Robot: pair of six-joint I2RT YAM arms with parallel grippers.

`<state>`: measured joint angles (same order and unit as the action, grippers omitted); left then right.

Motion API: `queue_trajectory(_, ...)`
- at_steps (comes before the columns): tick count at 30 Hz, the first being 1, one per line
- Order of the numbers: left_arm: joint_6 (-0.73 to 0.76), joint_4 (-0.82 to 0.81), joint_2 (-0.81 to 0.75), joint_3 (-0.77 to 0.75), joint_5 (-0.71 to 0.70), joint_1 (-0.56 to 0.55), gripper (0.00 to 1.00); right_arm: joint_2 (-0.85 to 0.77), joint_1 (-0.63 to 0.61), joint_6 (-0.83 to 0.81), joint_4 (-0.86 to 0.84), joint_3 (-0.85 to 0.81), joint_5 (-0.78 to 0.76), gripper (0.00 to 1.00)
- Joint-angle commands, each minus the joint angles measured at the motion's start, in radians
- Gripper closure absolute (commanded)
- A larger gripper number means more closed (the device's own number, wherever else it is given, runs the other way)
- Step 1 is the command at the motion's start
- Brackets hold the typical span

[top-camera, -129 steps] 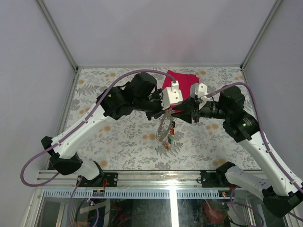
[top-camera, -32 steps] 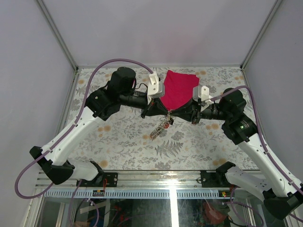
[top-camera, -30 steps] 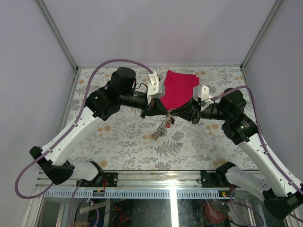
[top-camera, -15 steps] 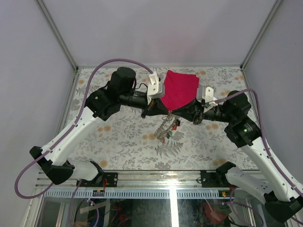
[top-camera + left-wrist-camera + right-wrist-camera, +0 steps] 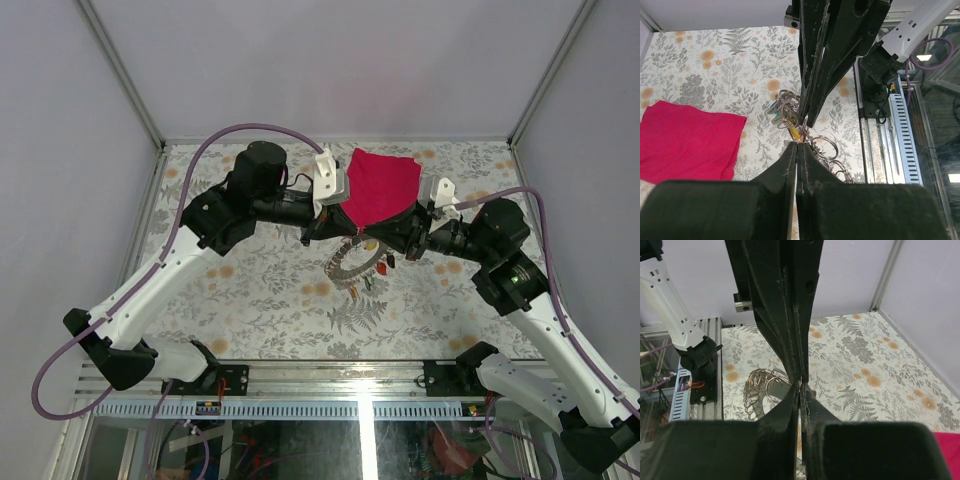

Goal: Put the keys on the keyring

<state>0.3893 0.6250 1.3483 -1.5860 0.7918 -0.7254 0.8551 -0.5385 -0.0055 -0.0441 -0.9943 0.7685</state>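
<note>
floral table (image 5: 250,300), red cloth (image 5: 380,185) at its far side. left gripper (image 5: 348,232) and right gripper (image 5: 376,241) meet tip to tip, both pinched tight on the keyring (image 5: 344,264), which hangs between them; keys (image 5: 385,268) dangle from it.

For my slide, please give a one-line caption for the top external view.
Left gripper and right gripper, both shut, pinch the keyring above the table; coloured keys dangle, red cloth behind.

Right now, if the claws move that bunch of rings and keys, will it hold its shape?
Probably not: the bunch is many loose linked rings, so it would likely sag and swing. The small keys would probably dangle.
</note>
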Motion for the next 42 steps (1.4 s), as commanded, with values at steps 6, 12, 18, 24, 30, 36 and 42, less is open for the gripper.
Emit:
queue_trajectory(6,-0.004,-0.043,-0.031,0.042,-0.054,0.009,1.0,-0.021,0.0,0.058,-0.134,-0.028,-0.108,1.0)
queue_trajectory(12,-0.024,-0.068,-0.028,0.052,-0.076,0.009,1.0,-0.035,0.0,0.021,-0.134,-0.024,-0.016,1.0)
queue_trajectory(18,-0.025,-0.046,0.004,0.032,-0.051,0.008,1.0,-0.041,0.001,-0.01,-0.133,-0.033,0.067,1.0)
queue_trajectory(24,0.012,0.029,0.052,-0.032,-0.031,0.009,1.0,-0.005,0.0,-0.074,-0.017,-0.101,0.164,1.0)
queue_trajectory(30,0.033,0.069,0.072,-0.067,-0.011,0.008,1.0,0.027,0.0,-0.119,0.046,-0.129,0.206,1.0)
queue_trajectory(36,0.059,0.156,0.116,-0.121,0.019,0.008,0.95,0.036,0.001,-0.133,0.044,-0.123,0.185,1.0)
queue_trajectory(42,0.016,0.088,0.1,-0.101,-0.035,0.008,0.88,0.049,0.0,-0.143,0.068,-0.121,0.201,1.0)
